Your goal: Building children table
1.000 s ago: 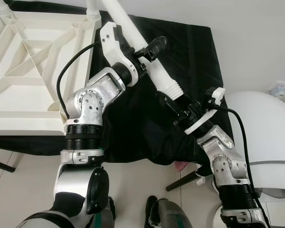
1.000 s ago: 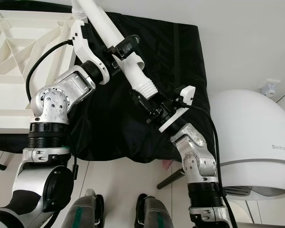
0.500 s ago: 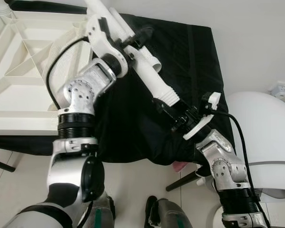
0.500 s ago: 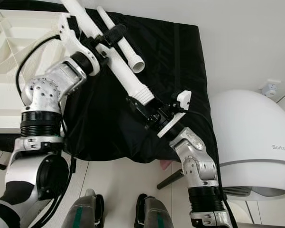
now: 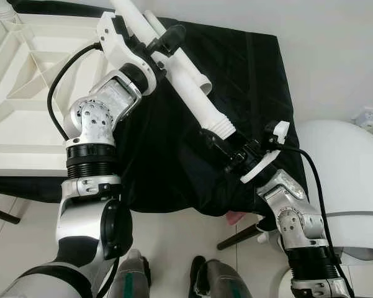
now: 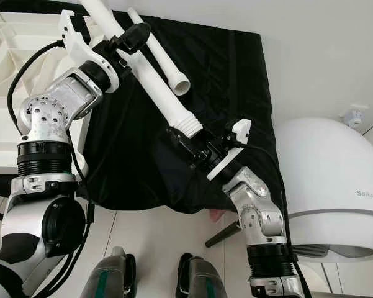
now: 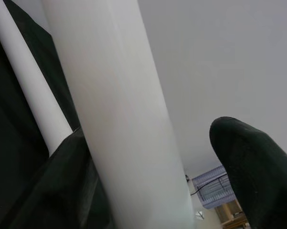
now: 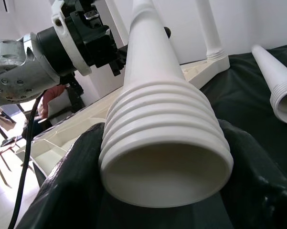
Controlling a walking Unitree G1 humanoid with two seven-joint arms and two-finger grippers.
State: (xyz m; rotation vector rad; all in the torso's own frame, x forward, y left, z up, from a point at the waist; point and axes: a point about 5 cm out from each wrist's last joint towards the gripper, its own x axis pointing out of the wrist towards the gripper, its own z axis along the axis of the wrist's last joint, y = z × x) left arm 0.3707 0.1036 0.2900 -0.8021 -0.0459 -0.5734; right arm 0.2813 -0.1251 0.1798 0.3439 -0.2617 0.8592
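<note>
Even, bright indoor light fills both eye views, with no hard shadows on the pale floor (image 5: 323,56). The black cloth (image 5: 248,93) swallows detail and reads almost flat. Soft glare sits on the silver arm joints and on the white leg (image 6: 155,87). Both eye views are sharp, with wide-angle bending toward the edges. In the left wrist view the leg (image 7: 124,124) is close and blurred. In the right wrist view the leg's ribbed end (image 8: 167,143) is crisp, the background washed out
</note>
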